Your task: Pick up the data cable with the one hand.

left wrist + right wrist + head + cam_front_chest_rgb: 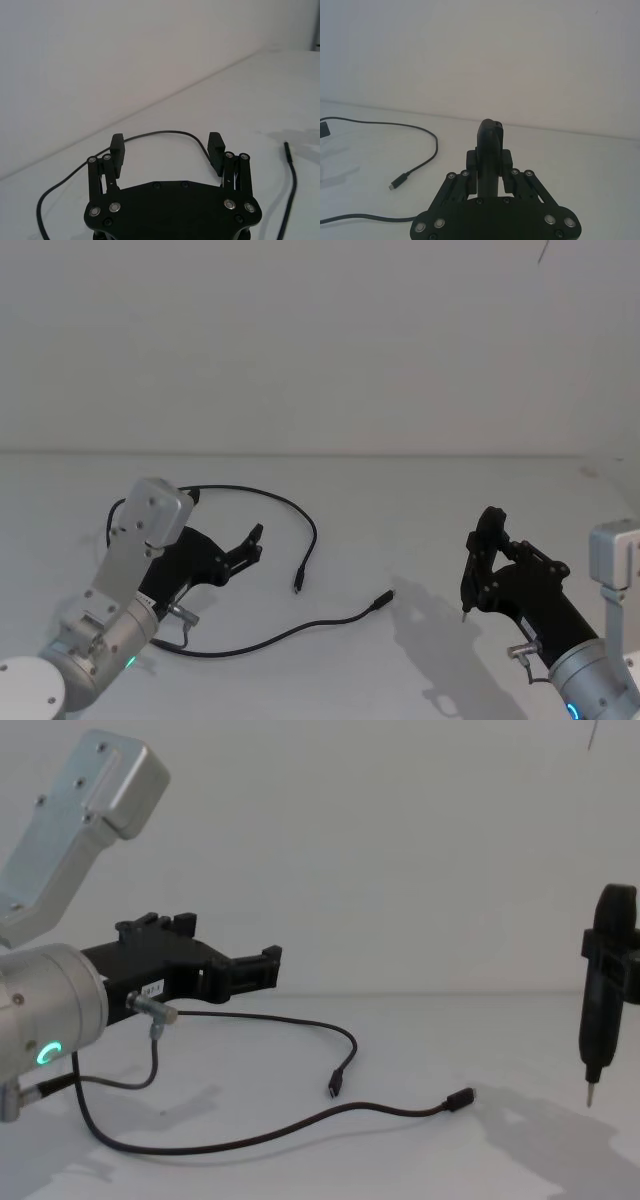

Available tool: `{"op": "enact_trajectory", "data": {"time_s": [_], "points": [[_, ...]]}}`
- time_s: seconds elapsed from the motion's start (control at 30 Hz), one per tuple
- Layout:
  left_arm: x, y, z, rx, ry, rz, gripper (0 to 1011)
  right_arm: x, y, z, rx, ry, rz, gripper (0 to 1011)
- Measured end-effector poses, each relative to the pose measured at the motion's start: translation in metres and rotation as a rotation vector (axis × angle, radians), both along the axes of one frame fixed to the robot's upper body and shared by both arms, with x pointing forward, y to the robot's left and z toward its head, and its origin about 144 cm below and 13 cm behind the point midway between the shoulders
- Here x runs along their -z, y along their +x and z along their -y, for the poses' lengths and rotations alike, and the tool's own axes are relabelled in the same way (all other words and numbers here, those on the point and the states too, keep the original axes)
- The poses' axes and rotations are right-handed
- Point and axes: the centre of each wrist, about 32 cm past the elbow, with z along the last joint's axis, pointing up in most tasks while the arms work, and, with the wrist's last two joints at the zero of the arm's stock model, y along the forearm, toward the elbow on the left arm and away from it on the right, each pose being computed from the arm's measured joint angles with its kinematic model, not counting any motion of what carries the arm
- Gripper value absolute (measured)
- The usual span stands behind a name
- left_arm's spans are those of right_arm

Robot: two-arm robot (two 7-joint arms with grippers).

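One cable [315,536], black and thin, lies loose on the tabletop [420,500]. Two pincers. The left pincer [166,145] has its jaws spread wide and empty, and it hovers low. The cable's arc runs just beyond its fingertips [215,141] and across the gap, while more cord trails back under its wrist. Two plugs [297,583], both free, rest farther out past those tips, toward the right pincer [490,167]. That pincer is clamped on one pen tool [598,985], tip down, well apart from the cable. Handling, judged: the cord is light and limp and will sag on either side of a grip. Its thin, smooth sheath likely needs the jaws fully closed. The best hold is probably the arc just ahead of the left tips.
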Motion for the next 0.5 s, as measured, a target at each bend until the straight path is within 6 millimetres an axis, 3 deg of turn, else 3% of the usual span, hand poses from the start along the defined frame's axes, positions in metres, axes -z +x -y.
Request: {"op": "enact_trajectory", "data": {"time_s": [0.5], "points": [[-0.025,0.009,-0.019,0.179,0.073,-0.128,1001,0.0,0.0,0.0,0.0,0.0,0.0,279]]}}
